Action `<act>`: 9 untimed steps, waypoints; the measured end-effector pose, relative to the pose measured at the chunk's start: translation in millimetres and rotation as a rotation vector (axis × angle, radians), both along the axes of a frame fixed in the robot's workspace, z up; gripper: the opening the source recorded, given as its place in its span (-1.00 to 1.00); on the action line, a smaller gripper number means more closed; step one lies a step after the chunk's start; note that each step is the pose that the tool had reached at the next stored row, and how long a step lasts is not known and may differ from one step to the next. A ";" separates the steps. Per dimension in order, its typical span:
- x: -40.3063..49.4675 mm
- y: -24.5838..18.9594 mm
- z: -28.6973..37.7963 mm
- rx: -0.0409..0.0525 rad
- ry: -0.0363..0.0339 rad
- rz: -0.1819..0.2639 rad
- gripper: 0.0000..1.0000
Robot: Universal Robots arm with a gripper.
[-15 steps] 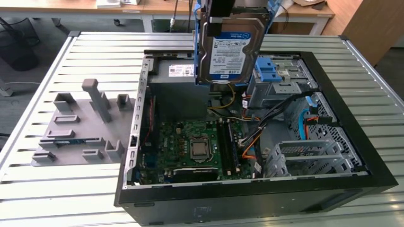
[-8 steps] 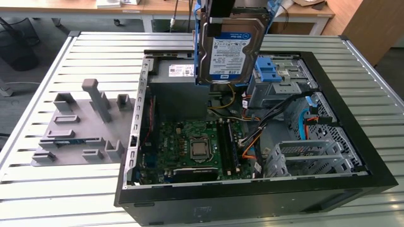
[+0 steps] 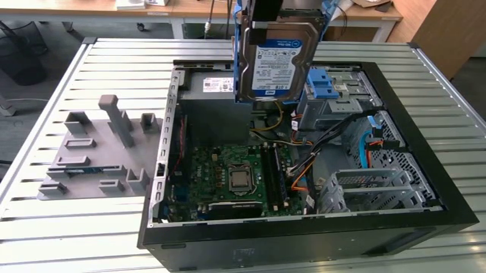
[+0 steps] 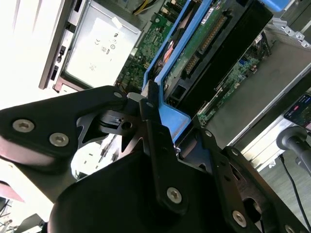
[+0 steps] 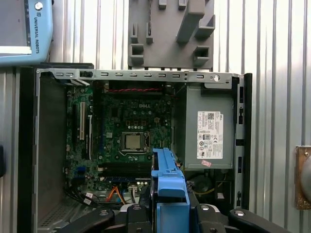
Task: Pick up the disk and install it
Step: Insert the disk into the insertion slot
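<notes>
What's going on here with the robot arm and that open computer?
The robot arm's pincer is shut on a flat silver hard drive with a white-and-blue label and blue plastic rails, holding it upright in the air over an open black computer case. The drive is not yet installed; a grey metal cage with a blue latch sits in the case near it.

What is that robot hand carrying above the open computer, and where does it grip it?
The gripper holds the disk upright by its upper end, clamped on the blue bracket rails.
</notes>
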State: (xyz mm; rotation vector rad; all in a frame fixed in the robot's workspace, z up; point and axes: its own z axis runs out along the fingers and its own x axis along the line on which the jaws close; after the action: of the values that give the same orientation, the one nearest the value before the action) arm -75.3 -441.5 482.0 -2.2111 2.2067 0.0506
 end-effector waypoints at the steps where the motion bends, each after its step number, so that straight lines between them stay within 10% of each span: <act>1: 0.0 -0.8 0.0 -0.0002 0.0001 0.000 -0.27; 9: 0.0 -14.0 -0.7 -0.0004 0.0001 0.000 -0.27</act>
State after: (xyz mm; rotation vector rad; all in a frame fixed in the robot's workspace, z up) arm -75.3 -455.5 481.3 -2.2113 2.2071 0.0503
